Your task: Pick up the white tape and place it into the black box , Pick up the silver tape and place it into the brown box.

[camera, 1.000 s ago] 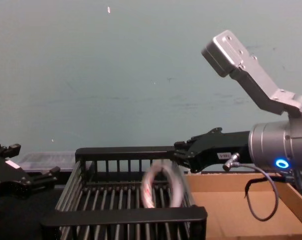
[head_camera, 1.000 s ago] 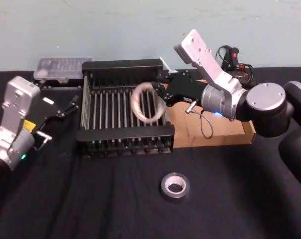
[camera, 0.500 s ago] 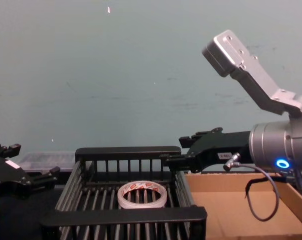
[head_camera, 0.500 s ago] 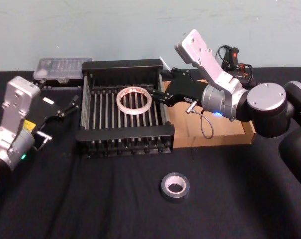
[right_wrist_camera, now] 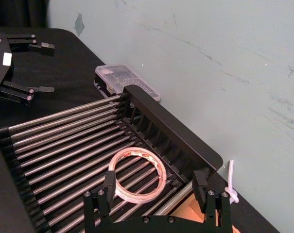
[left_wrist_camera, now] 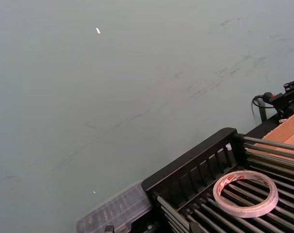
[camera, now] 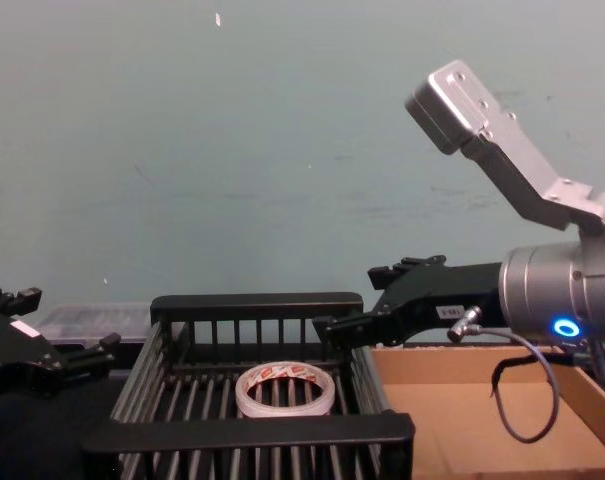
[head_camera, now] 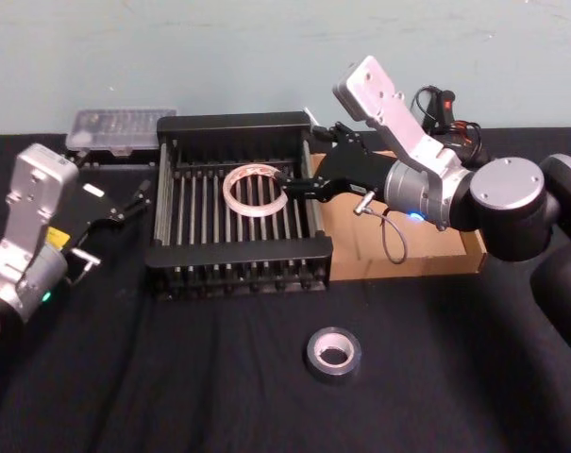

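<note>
The white tape (head_camera: 255,190) (camera: 282,402) (right_wrist_camera: 138,154) (left_wrist_camera: 244,209) lies flat on the bars inside the black box (head_camera: 238,253) (camera: 252,433), right of its middle. My right gripper (head_camera: 299,159) (right_wrist_camera: 154,178) (camera: 350,300) hovers open over the box's right wall, just beside and above the tape, holding nothing. The silver tape (head_camera: 310,354) rests flat on the black cloth in front of the box. To the right of the black box sits the brown box (head_camera: 436,255) (camera: 462,420), under my right arm. My left gripper (head_camera: 117,225) (right_wrist_camera: 44,68) is parked open left of the black box.
A clear plastic case (head_camera: 120,130) (right_wrist_camera: 120,77) lies behind the black box's left corner, against the wall. Cables and a dark device (head_camera: 441,109) sit at the back right. My right forearm hangs over the brown box.
The white tape, upright at my right gripper's fingers a second ago, dropped and now lies flat in the black box. The right jaws spread wide. The left arm stayed still.
</note>
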You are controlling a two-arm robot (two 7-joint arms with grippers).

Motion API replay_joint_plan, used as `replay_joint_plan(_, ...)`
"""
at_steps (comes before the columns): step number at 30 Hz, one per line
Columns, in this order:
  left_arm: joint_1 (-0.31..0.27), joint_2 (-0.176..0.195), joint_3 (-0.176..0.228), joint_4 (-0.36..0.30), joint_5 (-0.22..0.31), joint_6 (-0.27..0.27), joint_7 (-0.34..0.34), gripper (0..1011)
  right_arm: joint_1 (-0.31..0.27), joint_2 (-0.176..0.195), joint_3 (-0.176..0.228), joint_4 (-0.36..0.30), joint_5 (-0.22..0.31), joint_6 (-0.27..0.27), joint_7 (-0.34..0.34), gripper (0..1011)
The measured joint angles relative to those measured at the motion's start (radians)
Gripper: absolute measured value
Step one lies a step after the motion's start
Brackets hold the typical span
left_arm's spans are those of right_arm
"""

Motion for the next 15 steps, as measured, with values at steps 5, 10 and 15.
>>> replay_joint_plan(5, 0.000, 0.000, 0.000, 0.000, 0.000, 0.000, 0.000, 1001, 0.000, 0.000, 0.000, 0.000, 0.000, 0.000, 0.000, 1000)
replay_joint_plan(10, 0.000, 0.000, 0.000, 0.000, 0.000, 0.000, 0.000, 1001, 0.000, 0.000, 0.000, 0.000, 0.000, 0.000, 0.000, 1002)
replay_joint_plan(15, 0.000, 0.000, 0.000, 0.000, 0.000, 0.000, 0.000, 1001, -0.008, 0.009, 0.004, -0.021, 0.005, 0.009, 0.001, 1002)
